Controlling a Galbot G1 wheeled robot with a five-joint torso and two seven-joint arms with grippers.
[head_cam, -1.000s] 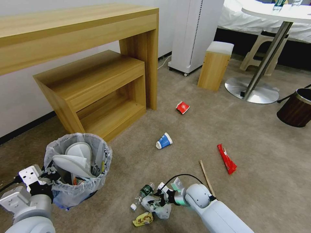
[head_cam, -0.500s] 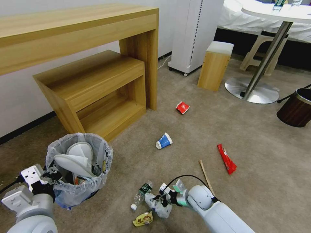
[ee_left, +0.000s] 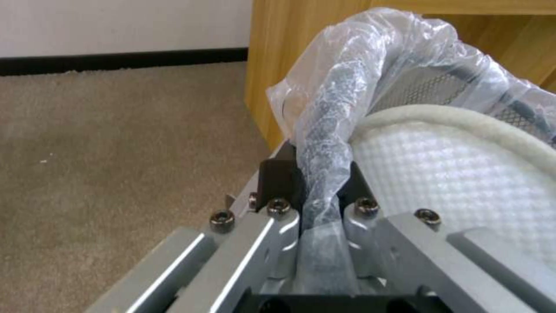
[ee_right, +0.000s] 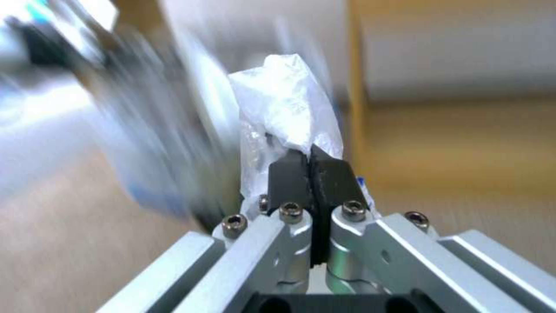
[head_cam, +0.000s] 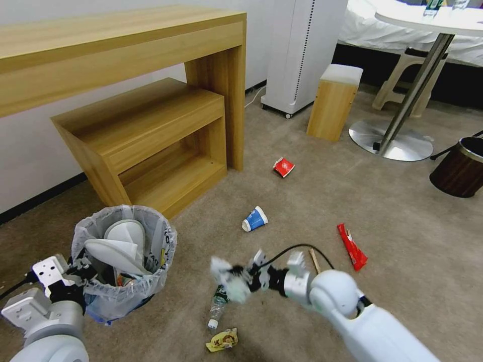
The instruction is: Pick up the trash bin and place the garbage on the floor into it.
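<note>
The trash bin (head_cam: pixel 123 261) is clamped at its rim by the left gripper (ee_left: pixel 316 191), at eight o'clock; a light, crushable crumpled plastic wrapper (head_cam: pixel 229 281) is pinched by the right gripper (ee_right: pixel 311 167), at three o'clock of it

White round arms, black cable (head_cam: pixel 297 247) looping over right one. Silver metal grippers, black finger pads (ee_right: pixel 310 176), small dark screws (ee_left: pixel 279 205).

A hotel-like room – wooden desk (head_cam: pixel 121 45), bed (head_cam: pixel 372 30), carpet (head_cam: pixel 402 211)
</note>
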